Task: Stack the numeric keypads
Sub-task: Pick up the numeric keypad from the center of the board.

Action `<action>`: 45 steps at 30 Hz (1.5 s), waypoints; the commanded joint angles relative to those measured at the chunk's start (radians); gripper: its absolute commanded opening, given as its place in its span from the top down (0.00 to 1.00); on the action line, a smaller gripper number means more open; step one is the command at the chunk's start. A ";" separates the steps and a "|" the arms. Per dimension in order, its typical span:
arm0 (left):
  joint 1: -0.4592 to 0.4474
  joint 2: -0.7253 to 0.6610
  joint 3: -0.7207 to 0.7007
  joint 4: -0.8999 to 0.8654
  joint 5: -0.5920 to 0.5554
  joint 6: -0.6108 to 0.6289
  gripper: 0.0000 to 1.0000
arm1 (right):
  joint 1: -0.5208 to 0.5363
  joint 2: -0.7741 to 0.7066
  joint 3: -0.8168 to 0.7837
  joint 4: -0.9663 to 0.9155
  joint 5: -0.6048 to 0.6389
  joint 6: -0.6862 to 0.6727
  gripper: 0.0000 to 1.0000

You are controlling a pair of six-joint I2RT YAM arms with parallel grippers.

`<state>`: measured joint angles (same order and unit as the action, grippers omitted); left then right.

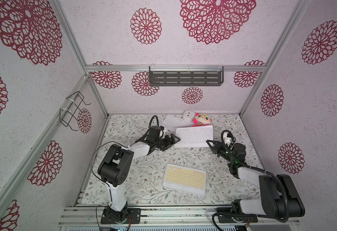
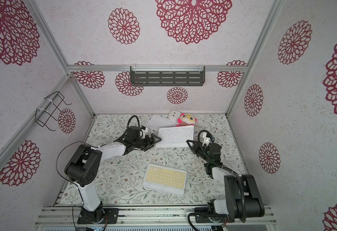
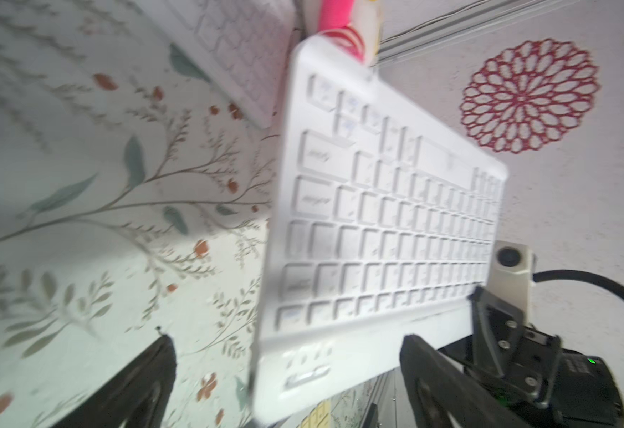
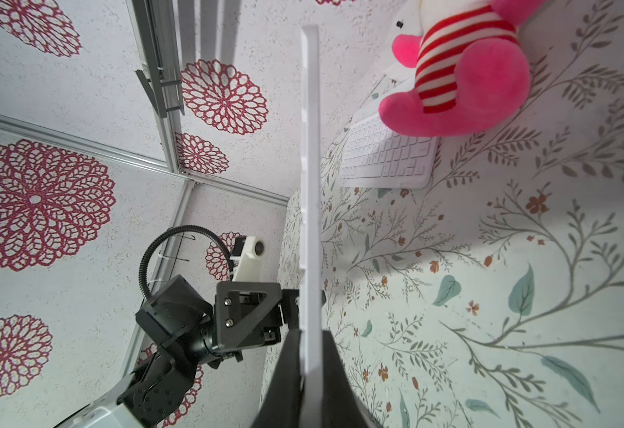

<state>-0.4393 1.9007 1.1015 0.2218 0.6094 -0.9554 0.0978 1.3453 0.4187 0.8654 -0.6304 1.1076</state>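
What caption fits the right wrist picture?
The right gripper pinches a white keypad, seen edge-on, near a pink plush.

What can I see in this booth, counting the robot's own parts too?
held keypad: one, all white, raised over the mat towards the back
second white keypad: one, white, flat at the back, partly hidden
yellow keypad: one, pale-yellow keys in a white frame, front middle
cube: one, white, rounded, back edge
plush toy: one, pink, beside the cube
mat: one, floral, covering the table
shelf: one, dark grey, back wall
wire rack: one, black, left wall
left gripper: one, black, open at the held keypad's left end
right gripper: one, black, shut on its right corner
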 commanded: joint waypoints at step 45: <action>0.048 0.022 -0.172 0.990 0.297 -0.629 1.00 | 0.073 -0.269 0.126 -0.543 0.220 -0.257 0.09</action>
<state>-0.3939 2.0163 0.9512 1.1362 0.8860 -1.5352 0.1696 1.1297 0.4950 0.5049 -0.5198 0.9710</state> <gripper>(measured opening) 0.082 0.903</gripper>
